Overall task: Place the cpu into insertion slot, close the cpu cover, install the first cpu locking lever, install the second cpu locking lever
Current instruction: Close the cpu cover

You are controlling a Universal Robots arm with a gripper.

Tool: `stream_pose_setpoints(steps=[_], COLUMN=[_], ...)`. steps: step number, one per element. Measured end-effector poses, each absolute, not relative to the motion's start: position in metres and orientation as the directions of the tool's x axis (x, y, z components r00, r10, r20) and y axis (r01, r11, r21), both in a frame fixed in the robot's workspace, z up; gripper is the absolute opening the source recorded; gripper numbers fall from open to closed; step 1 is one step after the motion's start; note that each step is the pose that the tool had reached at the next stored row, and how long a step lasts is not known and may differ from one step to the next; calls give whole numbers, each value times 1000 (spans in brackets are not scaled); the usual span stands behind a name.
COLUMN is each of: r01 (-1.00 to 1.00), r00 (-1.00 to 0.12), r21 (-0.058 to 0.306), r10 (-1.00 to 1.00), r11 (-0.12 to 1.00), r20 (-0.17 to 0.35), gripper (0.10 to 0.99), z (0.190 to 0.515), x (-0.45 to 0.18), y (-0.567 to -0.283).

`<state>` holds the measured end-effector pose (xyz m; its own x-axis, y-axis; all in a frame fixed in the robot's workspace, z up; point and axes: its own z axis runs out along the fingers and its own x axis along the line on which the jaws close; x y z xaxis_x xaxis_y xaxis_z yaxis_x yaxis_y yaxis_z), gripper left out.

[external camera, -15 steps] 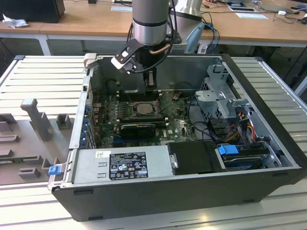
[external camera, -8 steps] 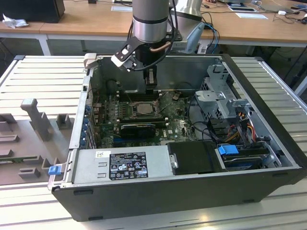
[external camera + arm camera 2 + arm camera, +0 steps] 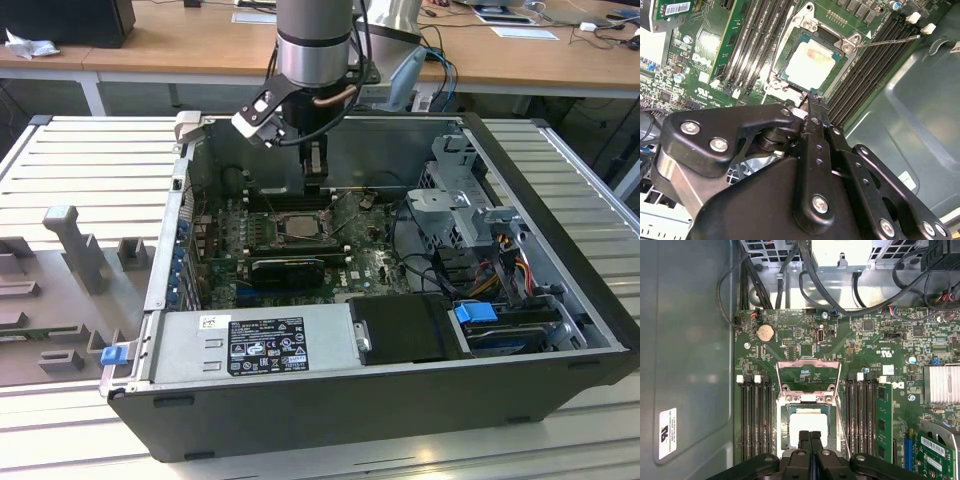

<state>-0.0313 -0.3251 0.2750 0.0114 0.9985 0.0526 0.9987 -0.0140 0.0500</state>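
While the arm hangs into the open computer case [image 3: 400,415] in the exterior view, the gripper [image 3: 317,192] sits just above the motherboard [image 3: 370,265], close to the cpu [image 3: 298,226] and at about one o'clock from it. Both wrist views show its two black fingers [image 3: 804,439] pressed together with nothing between them, their tips over the near edge of the socket. The cpu lies flat inside the insertion slot [image 3: 822,34], its pale metal top facing up. The cpu cover [image 3: 807,363] stands swung up on the side of the slot away from the fingers, and green board is visible through its window in the first wrist view. A thin wire lever [image 3: 890,40] sticks out from a corner of the socket across the memory slots [image 3: 865,70]. In the exterior view a black finned card [image 3: 287,268] lies at six o'clock from the cpu. The power supply [image 3: 250,340] lies further out on the same line, and a drive cage [image 3: 460,205] sits at three o'clock.
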Motion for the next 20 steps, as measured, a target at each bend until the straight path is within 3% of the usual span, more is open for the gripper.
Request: stream_pose_setpoints(steps=[20], r01=[999], r00=[11], r21=[50], r10=[999], r11=[-14], r20=[53], gripper=[106], z=[291], x=[-23], y=[-324])
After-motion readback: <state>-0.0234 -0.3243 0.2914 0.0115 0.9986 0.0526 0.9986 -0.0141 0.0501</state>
